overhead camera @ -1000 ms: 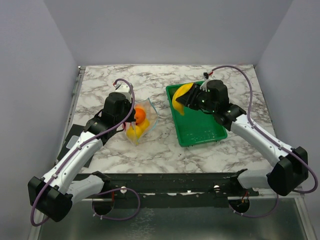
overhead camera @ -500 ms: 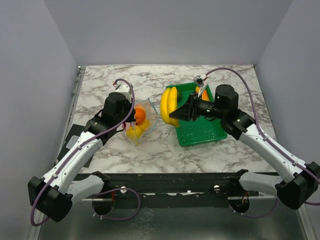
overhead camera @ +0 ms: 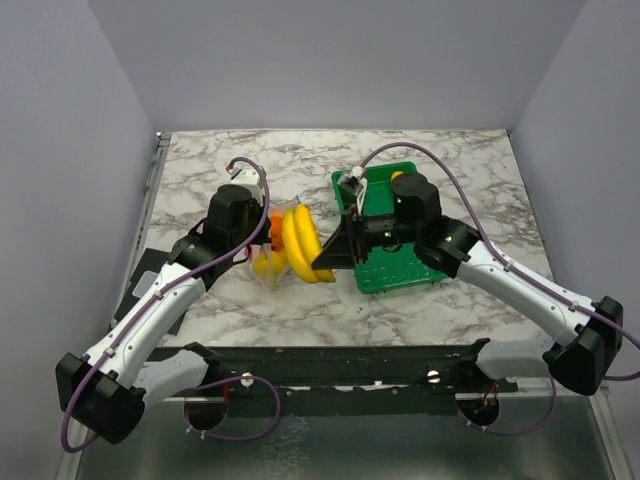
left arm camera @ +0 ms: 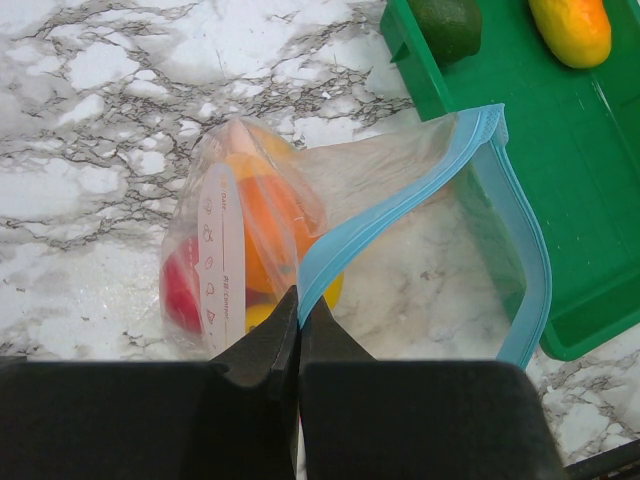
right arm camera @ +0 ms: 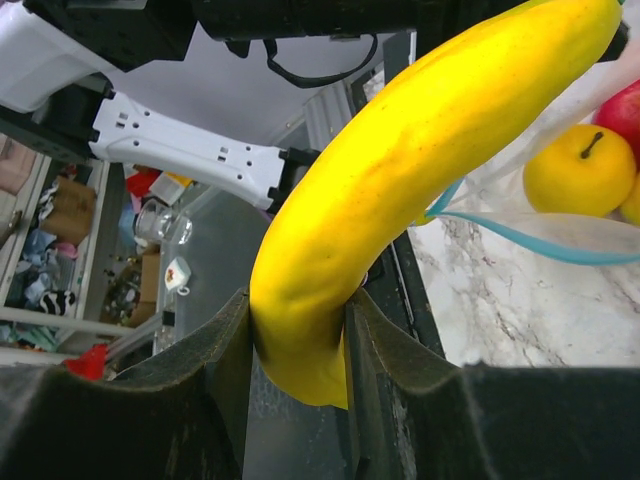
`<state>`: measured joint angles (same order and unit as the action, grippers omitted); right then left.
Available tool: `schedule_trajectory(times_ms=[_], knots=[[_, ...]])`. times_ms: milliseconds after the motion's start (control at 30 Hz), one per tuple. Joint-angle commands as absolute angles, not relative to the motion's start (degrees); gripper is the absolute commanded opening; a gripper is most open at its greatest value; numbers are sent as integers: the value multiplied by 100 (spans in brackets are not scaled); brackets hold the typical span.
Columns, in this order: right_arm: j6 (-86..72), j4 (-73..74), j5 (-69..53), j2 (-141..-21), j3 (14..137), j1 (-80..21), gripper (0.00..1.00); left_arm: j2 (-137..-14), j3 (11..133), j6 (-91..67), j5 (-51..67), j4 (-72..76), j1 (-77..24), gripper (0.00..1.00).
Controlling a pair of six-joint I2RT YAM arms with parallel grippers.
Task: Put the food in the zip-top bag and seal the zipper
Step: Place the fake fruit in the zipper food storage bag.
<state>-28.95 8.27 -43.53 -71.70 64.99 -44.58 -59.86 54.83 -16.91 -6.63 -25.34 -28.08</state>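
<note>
The zip-top bag (overhead camera: 272, 258) lies on the marble left of the tray, with an orange (left arm camera: 268, 215), a red piece (left arm camera: 180, 290) and a yellow lemon (right arm camera: 578, 170) inside. My left gripper (left arm camera: 298, 296) is shut on the zipper (left arm camera: 400, 210), the light blue strip, and the bag's mouth gapes toward the tray. My right gripper (right arm camera: 298, 340) is shut on one end of the two yellow bananas (overhead camera: 300, 245). The bananas hang just at the bag's open mouth, their far end over the blue strip.
The green tray (overhead camera: 395, 272) stands right of the bag, close to its mouth. A dark green piece (left arm camera: 445, 25) and an orange-yellow fruit (left arm camera: 572, 28) lie in the tray (left arm camera: 560, 200). Grey walls enclose the table on three sides.
My right arm has carried the bananas left from above the tray to the bag's mouth. The left arm and the bag have stayed put.
</note>
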Motion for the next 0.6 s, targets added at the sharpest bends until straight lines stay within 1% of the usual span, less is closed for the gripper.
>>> schedule_trajectory(times_ms=[0,333,567], knots=[[-2770,1081,-4481,-7491,6794,-4620,1,-5907,5440,-1739,-616,-2417,-2768,0],[-3005,1120,-4366,-8154,7024,-4702,1,-5889,5440,-1742,-595,-2415,-2769,0],[-3394,1292,-3813,-8556,7364,-4702,1,-5856,5440,-1719,-448,-2407,-2767,0]])
